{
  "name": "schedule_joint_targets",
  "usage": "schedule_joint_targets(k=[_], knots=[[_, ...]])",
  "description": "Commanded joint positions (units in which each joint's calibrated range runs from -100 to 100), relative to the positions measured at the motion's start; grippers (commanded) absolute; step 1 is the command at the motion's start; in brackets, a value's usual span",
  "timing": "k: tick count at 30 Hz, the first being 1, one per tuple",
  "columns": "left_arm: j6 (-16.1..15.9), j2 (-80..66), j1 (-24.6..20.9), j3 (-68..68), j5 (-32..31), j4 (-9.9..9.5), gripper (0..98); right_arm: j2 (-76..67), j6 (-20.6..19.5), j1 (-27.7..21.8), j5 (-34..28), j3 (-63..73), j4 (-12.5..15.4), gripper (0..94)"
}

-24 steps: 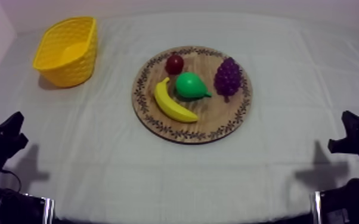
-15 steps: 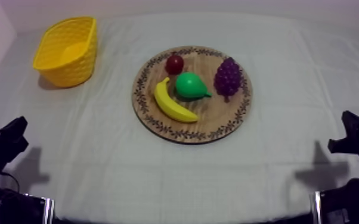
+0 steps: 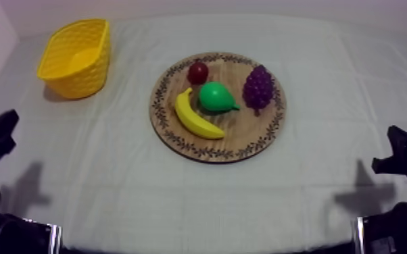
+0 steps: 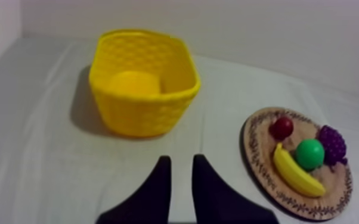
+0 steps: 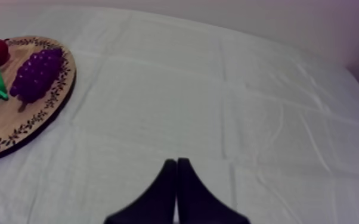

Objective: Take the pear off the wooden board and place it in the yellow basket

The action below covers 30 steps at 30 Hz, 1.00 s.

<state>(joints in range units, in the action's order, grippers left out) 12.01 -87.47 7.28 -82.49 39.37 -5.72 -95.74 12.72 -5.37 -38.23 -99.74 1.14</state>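
Note:
The green pear [image 3: 216, 96] lies in the middle of the round wooden board [image 3: 206, 145], its stalk end pointing right. At the far left of the table stands the yellow basket [image 3: 78, 57], upright and with nothing in it. My left gripper [image 3: 5, 123] is raised at the left edge, well short of both. In the left wrist view my left gripper [image 4: 182, 158] is open by a narrow gap over bare cloth, with the basket [image 4: 140, 113] ahead and the pear [image 4: 309, 154] off to one side. My right gripper [image 5: 176, 159] is shut on nothing, far from the board [image 5: 15, 119].
Around the pear on the board lie a banana [image 3: 196, 118], a small red fruit [image 3: 198, 71] and a bunch of purple grapes [image 3: 258, 86]. Bare cloth runs between board and basket. My right gripper [image 3: 392, 145] rests low at the right edge.
My left gripper has risen and shifted towards the left edge in the top view. The right arm, the fruit and the basket have not moved.

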Motion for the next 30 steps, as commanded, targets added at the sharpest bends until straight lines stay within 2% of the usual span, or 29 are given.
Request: schedule_joint_targets(k=[1, 9, 14, 21, 30], knots=[[-0.12, 11.95, 1.85, 16.14, 1.08, -1.28, 14.6, -0.02, -0.03, 0.01, 0.0, -0.04, 0.0, 0.3], [0.4, 34.84, 11.83, 51.25, 10.61, -7.19, 14.6, -0.02, 0.0, 0.01, 0.0, -0.04, 0.0, 0.3], [0.62, 47.56, 18.13, 67.1, 15.55, -8.59, 14.6, -0.02, 0.0, 0.01, 0.0, -0.04, 0.0, 0.3], [0.65, 63.82, 23.4, 77.37, 16.08, -7.34, 14.8, -0.02, 0.0, 0.01, 0.0, -0.04, 0.0, 0.3], [-0.28, 80.92, 26.0, 73.82, 8.17, -2.47, 15.3, -0.02, 0.0, 0.01, 0.0, -0.04, 0.0, 0.3]])
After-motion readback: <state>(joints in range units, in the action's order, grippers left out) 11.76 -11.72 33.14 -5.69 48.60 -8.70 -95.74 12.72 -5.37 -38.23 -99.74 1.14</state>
